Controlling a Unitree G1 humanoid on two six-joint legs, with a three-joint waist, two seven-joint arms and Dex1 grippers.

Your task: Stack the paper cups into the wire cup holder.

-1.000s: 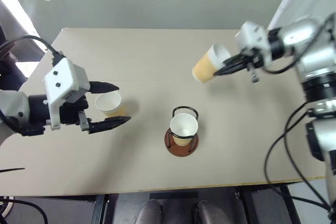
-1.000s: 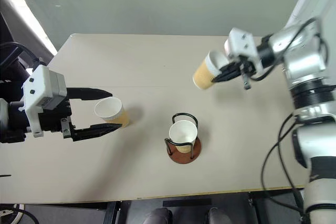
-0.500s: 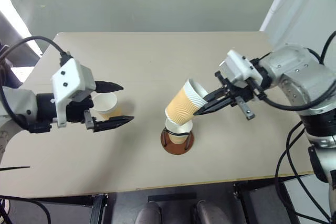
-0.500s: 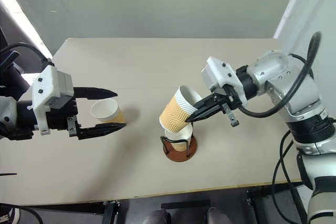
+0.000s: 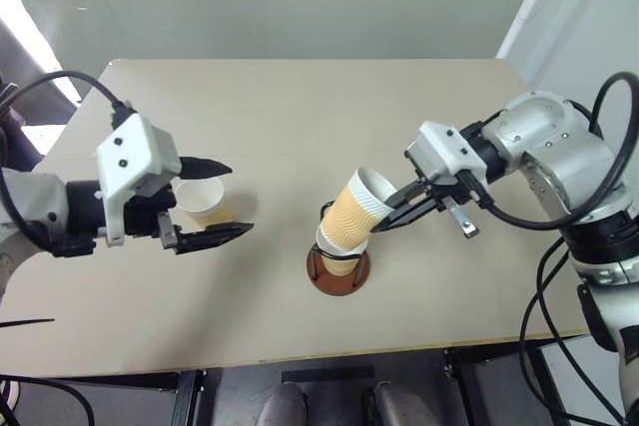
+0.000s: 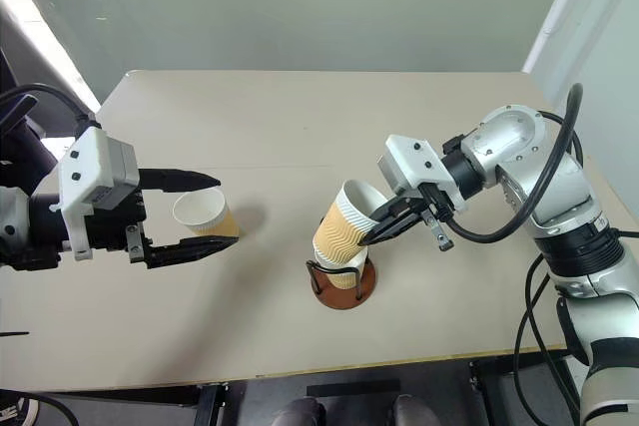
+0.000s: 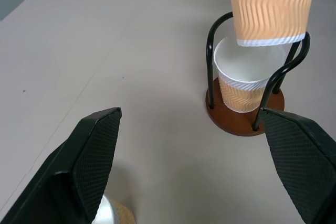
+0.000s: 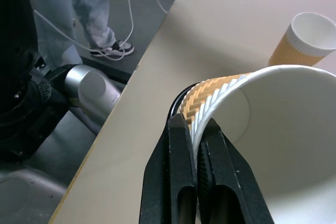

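Note:
The wire cup holder (image 5: 337, 274) stands mid-table on its reddish-brown base, and one paper cup (image 7: 245, 85) sits upright inside it. My right gripper (image 5: 387, 223) is shut on the rim of a second paper cup (image 5: 359, 211). That cup is tilted, with its bottom at the mouth of the cup in the holder. The right fingers (image 8: 181, 171) pinch the cup's wall. A third paper cup (image 5: 203, 201) stands upright on the table at the left. My left gripper (image 5: 238, 199) is open and holds nothing, its fingers spread in the air well above that cup.
The beige table (image 5: 300, 107) has free surface behind and in front of the holder. Its front edge runs close to the holder. A person's legs (image 8: 100, 9) and cables show on the floor beyond the table's side.
My right gripper has carried its cup down and left, from high at the far right to the holder's mouth. The left gripper and its cup have not moved.

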